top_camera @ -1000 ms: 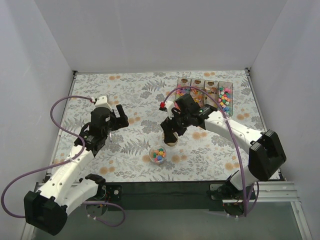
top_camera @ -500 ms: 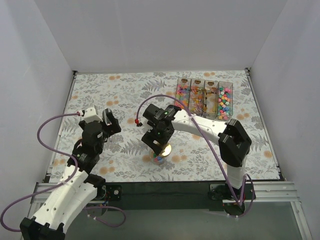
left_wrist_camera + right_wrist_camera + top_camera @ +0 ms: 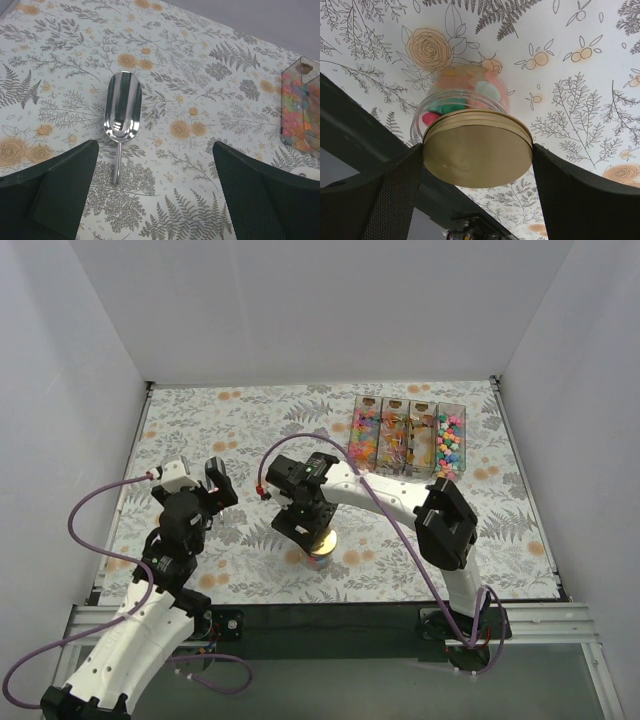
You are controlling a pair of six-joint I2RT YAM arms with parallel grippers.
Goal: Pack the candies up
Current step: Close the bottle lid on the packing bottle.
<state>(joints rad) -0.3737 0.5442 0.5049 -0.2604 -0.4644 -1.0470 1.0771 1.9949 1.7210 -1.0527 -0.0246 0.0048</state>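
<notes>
A small clear jar (image 3: 445, 102) holding mixed bright candies (image 3: 485, 90) stands on the fern-print tablecloth near the front middle; it also shows in the top view (image 3: 318, 558). My right gripper (image 3: 477, 152) is shut on a round gold lid (image 3: 477, 155), held just above the jar's mouth and slightly tilted; in the top view the right gripper (image 3: 316, 536) covers most of the jar. My left gripper (image 3: 155, 200) is open and empty, hovering above the cloth at the left (image 3: 215, 485). More candies fill clear boxes (image 3: 406, 435) at the back right.
A shiny metal scoop (image 3: 121, 112) lies on the cloth ahead of my left gripper, handle toward me. The clear candy boxes show at the right edge of the left wrist view (image 3: 300, 107). White walls enclose the table. The table's front edge (image 3: 365, 130) is close to the jar.
My right gripper has carried the gold lid left and toward the front, from beside the jar to over it. My left arm has drawn back to the left.
</notes>
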